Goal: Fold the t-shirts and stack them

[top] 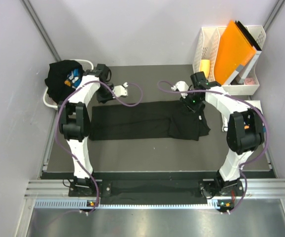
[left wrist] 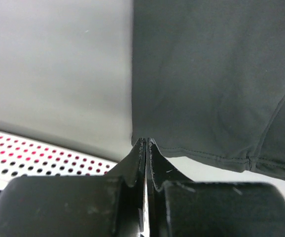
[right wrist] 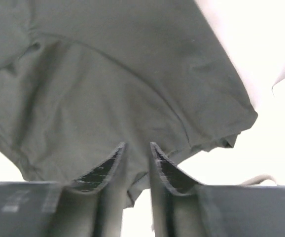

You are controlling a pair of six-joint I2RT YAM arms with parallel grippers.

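T-shirt (left wrist: 211,74) corner meets the closed left gripper (left wrist: 146,141)

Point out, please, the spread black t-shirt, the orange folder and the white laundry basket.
black t-shirt (top: 132,121), top view, flat middle.
orange folder (top: 233,49), top view, front cover.
white laundry basket (top: 47,100), top view, left rim.

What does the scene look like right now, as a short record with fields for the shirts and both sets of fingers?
spread shirt: black t-shirt lying flat across the table
left fingers: shut at the shirt's hem corner; pinch on cloth unclear
right fingers: slightly apart, over the shirt's rumpled right end
basket: far left, holds a bundled black printed tee
orange folder: in the white rack, far right
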